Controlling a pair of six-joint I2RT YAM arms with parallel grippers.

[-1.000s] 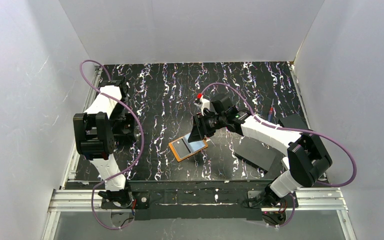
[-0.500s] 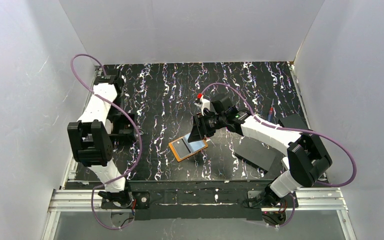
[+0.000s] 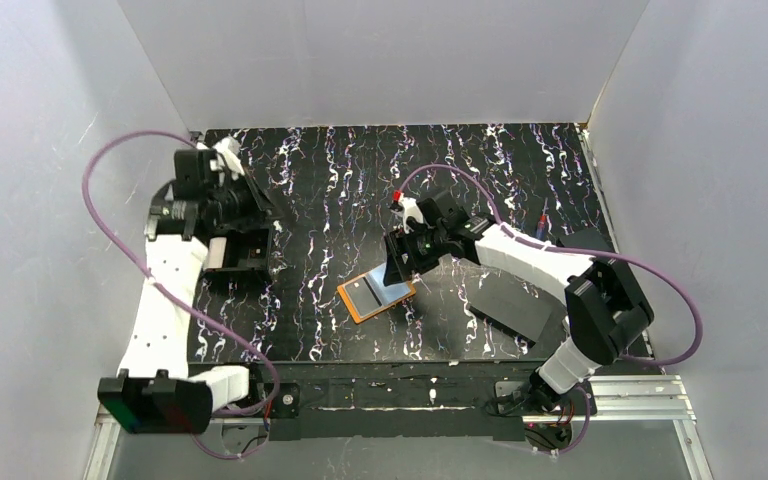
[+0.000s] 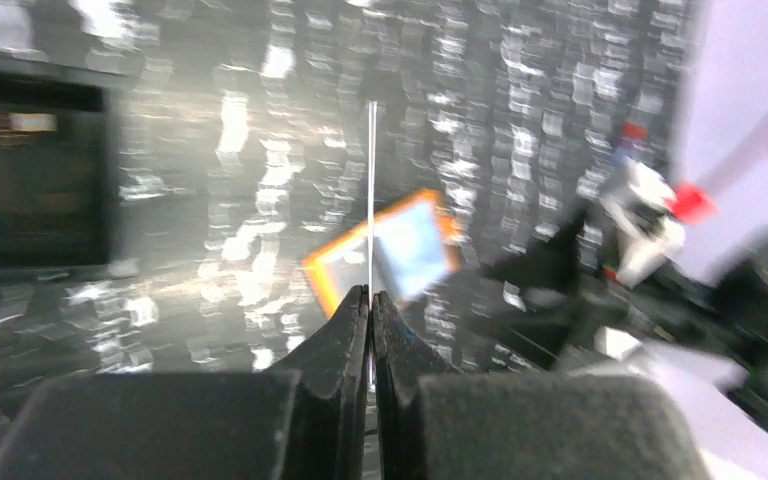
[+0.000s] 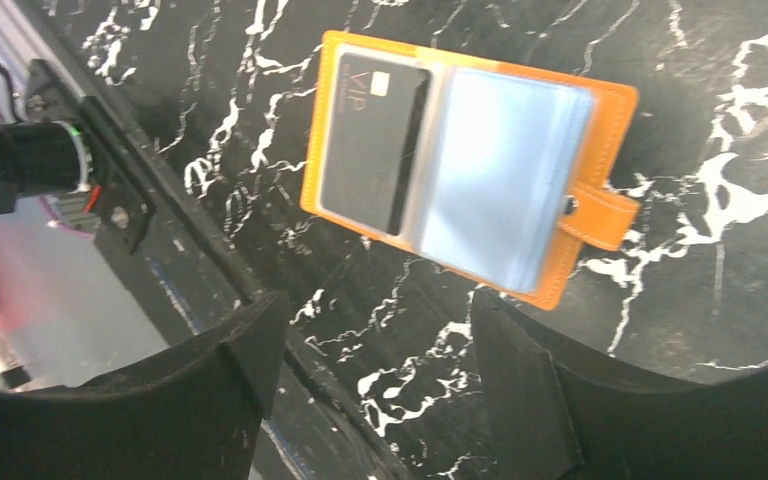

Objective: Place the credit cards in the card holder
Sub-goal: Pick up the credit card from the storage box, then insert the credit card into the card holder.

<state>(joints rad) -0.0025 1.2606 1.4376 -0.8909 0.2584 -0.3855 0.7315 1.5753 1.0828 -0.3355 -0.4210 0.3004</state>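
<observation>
Now the left arm has unfolded from its tucked pose and swung out, well to the left of the card holder [image 3: 377, 295]; the right arm has barely moved.

Left gripper [image 4: 371, 297]: fingers pressed together on a credit card [image 4: 371, 190] held edge-on. It shows only as a thin pale line, aimed roughly at the holder; the view is blurred. Judgement: the card is picked, and insertion comes next.

Right gripper [image 5: 380, 370]: just beside the holder and above it, fingers wide apart, nothing between them.

The holder lies open and flat on the table [image 3: 520, 170] — orange rim, snap tab [image 5: 600, 215] jutting from one side. It has two glossy clear sleeves, pale blue. One carries a black VIP card [image 5: 375, 140]; the other looks empty.

Table surface: black with white veining, slightly reflective.
</observation>
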